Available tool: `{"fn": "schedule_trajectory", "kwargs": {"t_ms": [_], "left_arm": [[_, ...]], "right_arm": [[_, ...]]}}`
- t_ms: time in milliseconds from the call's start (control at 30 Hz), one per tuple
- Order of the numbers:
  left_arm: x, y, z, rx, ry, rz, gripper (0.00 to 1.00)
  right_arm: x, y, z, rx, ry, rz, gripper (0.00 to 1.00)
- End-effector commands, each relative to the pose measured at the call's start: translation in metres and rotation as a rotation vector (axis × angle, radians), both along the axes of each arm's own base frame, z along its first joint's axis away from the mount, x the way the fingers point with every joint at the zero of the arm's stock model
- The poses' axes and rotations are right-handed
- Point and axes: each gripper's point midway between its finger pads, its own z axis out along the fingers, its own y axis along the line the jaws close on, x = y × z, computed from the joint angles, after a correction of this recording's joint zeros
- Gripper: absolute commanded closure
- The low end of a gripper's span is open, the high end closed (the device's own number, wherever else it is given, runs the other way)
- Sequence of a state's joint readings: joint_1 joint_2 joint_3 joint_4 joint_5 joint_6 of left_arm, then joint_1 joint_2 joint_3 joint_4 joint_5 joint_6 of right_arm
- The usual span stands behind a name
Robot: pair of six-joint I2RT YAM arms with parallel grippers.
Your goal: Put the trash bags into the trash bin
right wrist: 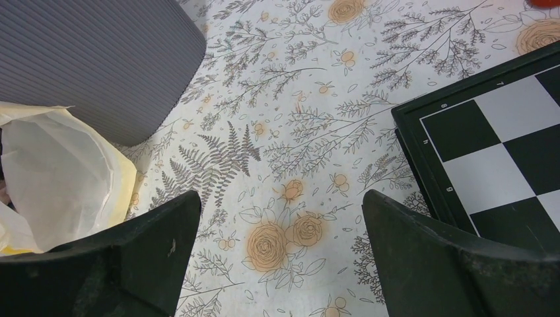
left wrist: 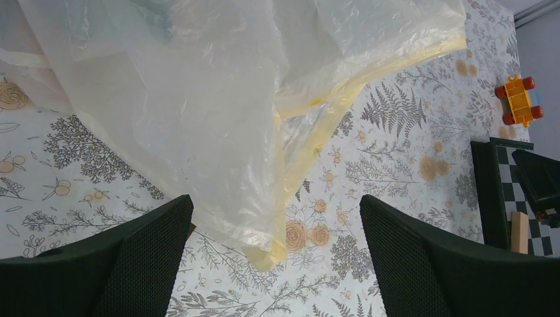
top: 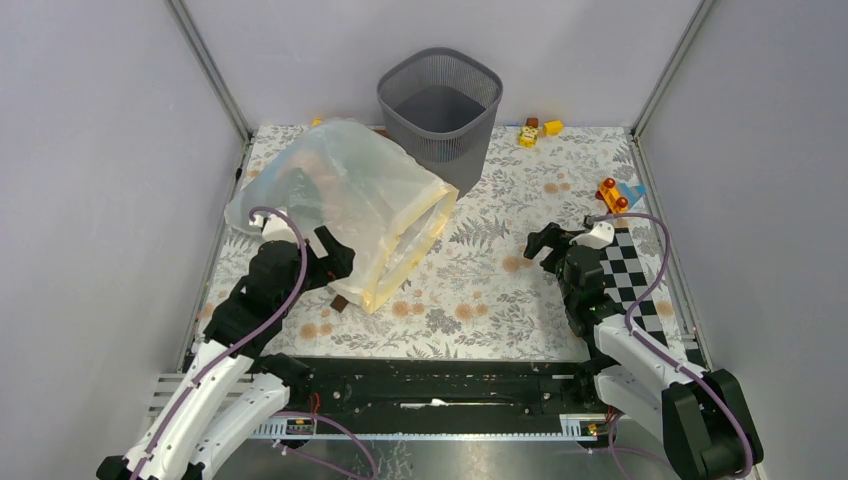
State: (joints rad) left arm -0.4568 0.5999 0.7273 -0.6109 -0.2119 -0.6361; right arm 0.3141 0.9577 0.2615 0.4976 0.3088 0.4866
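Top external view: trash bin [top: 440, 105] upright at the far edge of the surface [top: 480, 300].
Spread left gripper [left wrist: 275, 205] over the rim of a large whitish bag [left wrist: 198, 99]; spread right gripper [right wrist: 282, 198] near a chessboard [right wrist: 502, 145], rim digits hardly readable.

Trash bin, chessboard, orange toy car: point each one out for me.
trash bin [top: 447, 148], top external view, front mesh wall.
chessboard [right wrist: 495, 173], right wrist view, a white square.
orange toy car [left wrist: 519, 99], left wrist view, its body between the red wheels.

Grey walls [top: 90, 150], metal posts [top: 210, 70], floral tbl cloth [top: 500, 310]
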Motion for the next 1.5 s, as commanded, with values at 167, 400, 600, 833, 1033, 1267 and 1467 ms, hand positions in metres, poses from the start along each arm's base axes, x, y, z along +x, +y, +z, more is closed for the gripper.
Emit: {"fn": "schedule_trajectory", "kwargs": {"t_ms": [167,400,600,833,1033,1267,1467], "left_arm": [[0.010,-0.017,0.015,-0.029,-0.042,-0.074,0.01],[0.036,-0.049,0.033,-0.112,-0.063,-0.136,0.08],[0.067,-0.078,0.011,0.081,-0.017,-0.109,0.06],[0.101,-0.091,-0.006,0.430,-0.038,-0.025,0.01],[0.120,-0.110,-0.039,0.535,-0.101,-0.062,0.01],[0.154,-0.118,-0.073,0.606,-0.143,-0.031,0.01],[0.188,-0.112,-0.106,0.670,-0.067,0.003,0.13]], "right_arm": [[0.007,-0.006,0.018,0.006,-0.045,-0.049,0.00],[0.006,-0.007,0.016,0.004,-0.045,-0.053,0.00],[0.004,-0.006,0.015,-0.005,-0.049,-0.042,0.00],[0.002,-0.002,0.016,-0.006,-0.065,-0.006,0.00],[0.002,0.000,0.017,-0.001,-0.070,0.001,0.00],[0.003,0.005,0.017,0.021,-0.075,0.019,0.00],[0.002,0.006,0.017,0.021,-0.076,0.030,0.00]]}}
